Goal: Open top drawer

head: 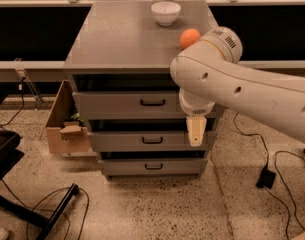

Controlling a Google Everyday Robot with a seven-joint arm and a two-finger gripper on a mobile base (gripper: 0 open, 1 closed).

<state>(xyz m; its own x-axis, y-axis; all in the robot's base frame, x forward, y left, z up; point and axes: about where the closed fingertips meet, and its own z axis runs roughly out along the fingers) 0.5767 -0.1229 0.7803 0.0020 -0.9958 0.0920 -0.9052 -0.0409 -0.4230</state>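
Note:
The grey cabinet (pixel 127 39) has three drawers stacked in its front. The top drawer (pixel 117 105) sits in line with the cabinet front, a dark gap above it, and its black loop handle (pixel 152 102) is in plain sight. My gripper (pixel 196 131) hangs from the big white arm (pixel 242 84), pointing down. It is in front of the right end of the drawers, level with the middle drawer (pixel 122 141), right of the top handle and below it. It touches no handle.
A white bowl (pixel 165 12) and an orange ball (pixel 189 37) sit on the cabinet top. The bottom drawer (pixel 127 167) is below. An open cardboard box (pixel 64 126) stands left of the cabinet. A black chair base (pixel 7 154) and cables (pixel 272 169) lie on the floor.

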